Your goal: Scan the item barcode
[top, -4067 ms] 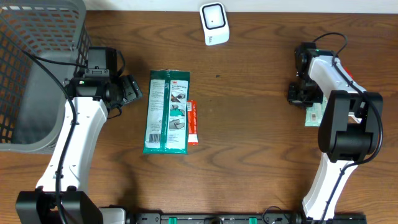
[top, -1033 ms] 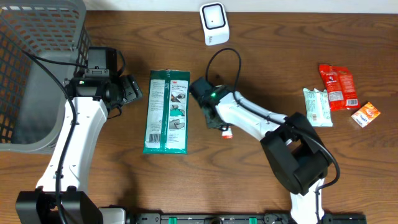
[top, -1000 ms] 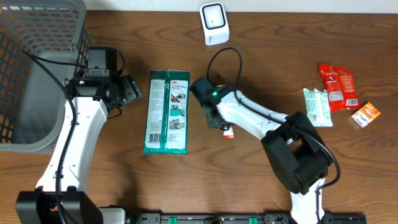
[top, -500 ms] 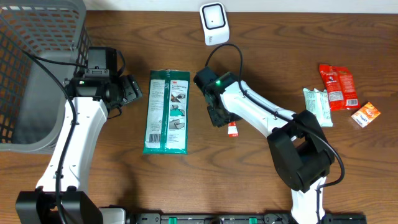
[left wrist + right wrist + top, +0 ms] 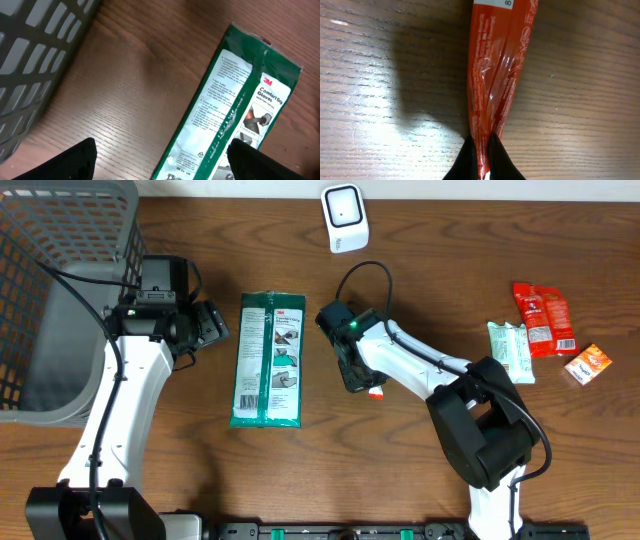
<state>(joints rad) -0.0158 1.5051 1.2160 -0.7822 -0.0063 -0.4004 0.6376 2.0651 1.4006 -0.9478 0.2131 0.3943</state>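
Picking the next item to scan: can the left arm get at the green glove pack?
Probably yes: the left gripper stands open beside the glove pack, only bare table between them and nothing lying on it.

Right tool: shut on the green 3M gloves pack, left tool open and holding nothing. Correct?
Not quite. The right tool is shut on the thin red packet, not the green 3M gloves pack, which lies apart from it. The right wrist view shows this. The left tool is open and holding nothing, as you said.
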